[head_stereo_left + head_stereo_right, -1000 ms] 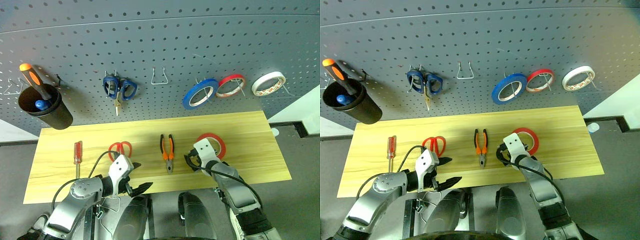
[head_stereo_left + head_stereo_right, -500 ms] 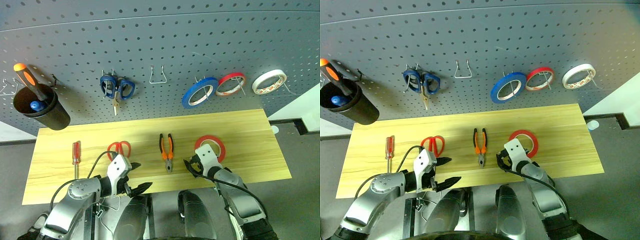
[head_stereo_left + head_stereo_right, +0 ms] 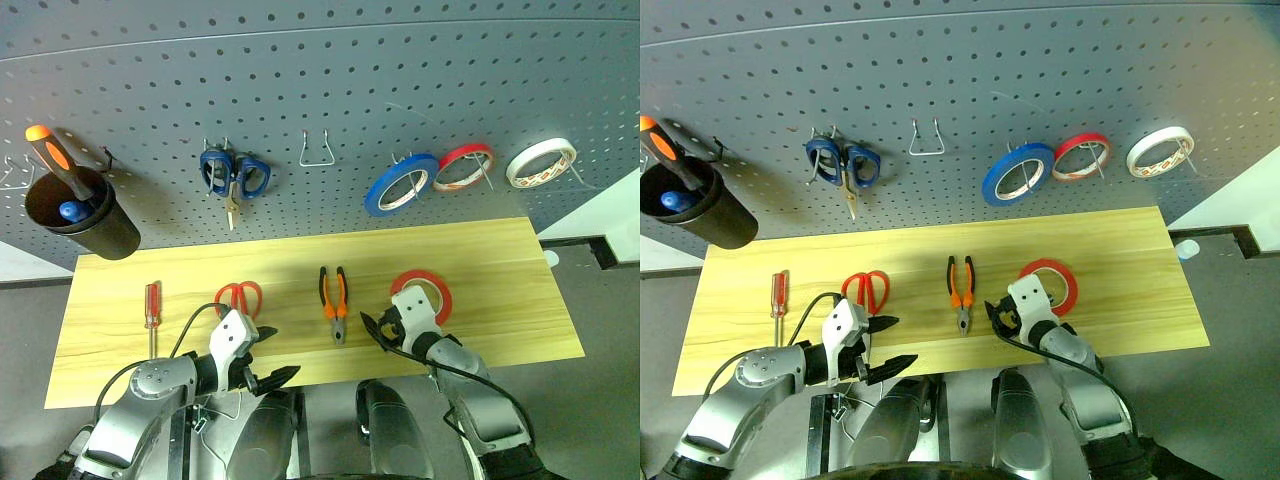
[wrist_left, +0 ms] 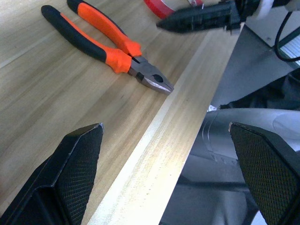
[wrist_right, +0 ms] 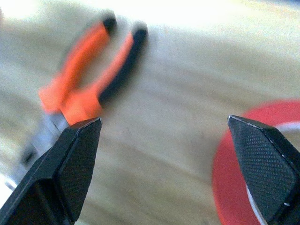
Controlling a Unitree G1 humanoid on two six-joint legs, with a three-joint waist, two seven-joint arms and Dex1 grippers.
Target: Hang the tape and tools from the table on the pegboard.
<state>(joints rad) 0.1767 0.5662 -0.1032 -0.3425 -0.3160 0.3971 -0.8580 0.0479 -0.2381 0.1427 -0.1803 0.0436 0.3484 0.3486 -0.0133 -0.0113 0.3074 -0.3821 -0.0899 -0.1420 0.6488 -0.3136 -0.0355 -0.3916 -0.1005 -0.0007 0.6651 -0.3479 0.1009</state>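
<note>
Orange-and-black pliers [image 5: 89,70], blurred, are seen lying on the pale wooden table [image 5: 173,117]. A red tape roll [image 5: 243,154] is seen apart from them, apparently lying flat.

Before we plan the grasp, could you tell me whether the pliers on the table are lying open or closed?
Handles spread, nose shut. The pliers lie flat on the table, their handles splayed apart toward the pegboard; in the left wrist view the steel tips meet.
</note>
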